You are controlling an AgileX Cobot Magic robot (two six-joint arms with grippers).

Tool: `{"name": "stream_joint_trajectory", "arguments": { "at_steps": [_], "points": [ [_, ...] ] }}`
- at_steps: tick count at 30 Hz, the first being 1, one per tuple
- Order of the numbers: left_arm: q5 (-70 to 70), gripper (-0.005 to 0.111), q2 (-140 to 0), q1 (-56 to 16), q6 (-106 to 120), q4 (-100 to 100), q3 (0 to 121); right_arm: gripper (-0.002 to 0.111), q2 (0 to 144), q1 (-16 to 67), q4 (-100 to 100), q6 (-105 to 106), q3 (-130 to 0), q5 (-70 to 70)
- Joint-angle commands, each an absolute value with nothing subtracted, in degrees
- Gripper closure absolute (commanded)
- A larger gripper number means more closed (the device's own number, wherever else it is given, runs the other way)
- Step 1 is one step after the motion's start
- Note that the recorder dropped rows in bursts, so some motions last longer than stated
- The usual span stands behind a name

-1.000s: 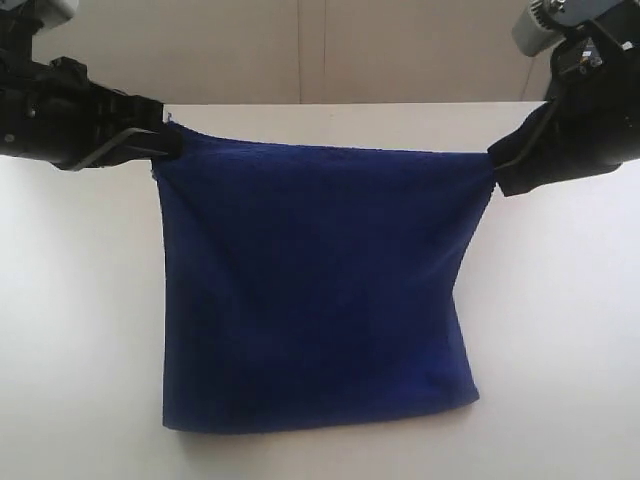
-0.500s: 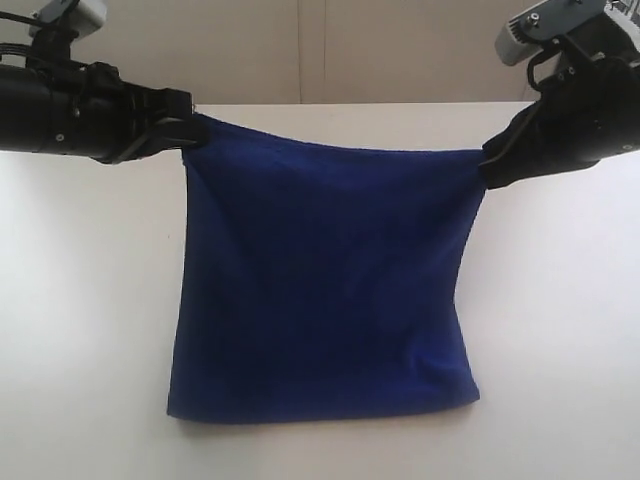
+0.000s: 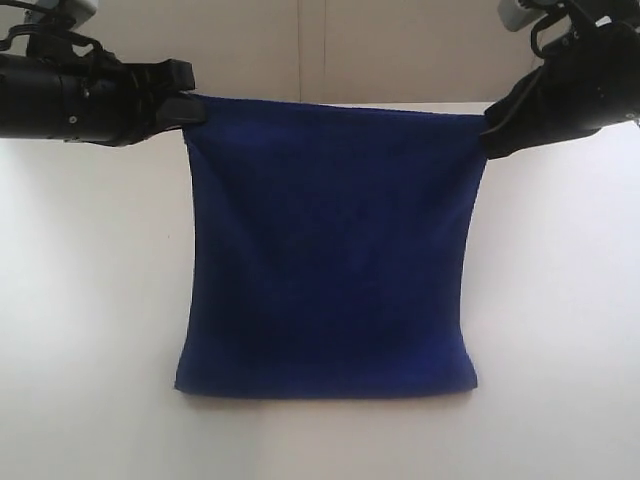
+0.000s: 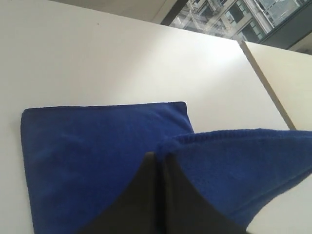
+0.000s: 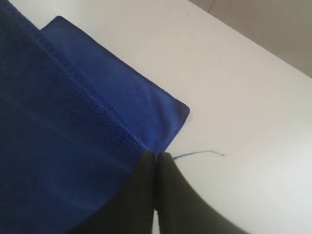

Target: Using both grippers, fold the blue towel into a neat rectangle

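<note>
Corners of blue towel (image 3: pixel 330 250) hang clamped in left pincer (image 3: pixel 192 108) and right pincer (image 3: pixel 487 132), open table (image 3: pixel 90 300) either side.

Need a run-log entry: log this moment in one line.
left gripper: shut on blue towel corner | right gripper: shut on other corner | towel: top edge taut, lower part on table

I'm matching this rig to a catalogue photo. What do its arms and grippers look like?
Both arms are matte black, jointed. Thin black cables loop above the left gripper; a grey-silver cap tops the right gripper. The fingers are plain black wedges. No readable markings.
</note>
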State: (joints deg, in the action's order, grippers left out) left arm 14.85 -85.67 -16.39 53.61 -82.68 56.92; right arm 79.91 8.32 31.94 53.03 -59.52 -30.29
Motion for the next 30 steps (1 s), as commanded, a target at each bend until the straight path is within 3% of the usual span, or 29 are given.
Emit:
{"name": "stream_joint_trajectory", "arguments": {
  "at_steps": [1, 30],
  "points": [
    [15.16, 0.107, -88.26, -16.31, 53.96, -85.15, 58.97, 0.108, 80.95, 7.99, 31.58, 53.75, -59.93, -28.53],
    [11.02, 0.107, -99.1, -16.09, 55.51, -85.29, 67.75, 0.108, 94.84, 7.99, 31.68, 53.75, -67.98, -20.36]
  ]
}}
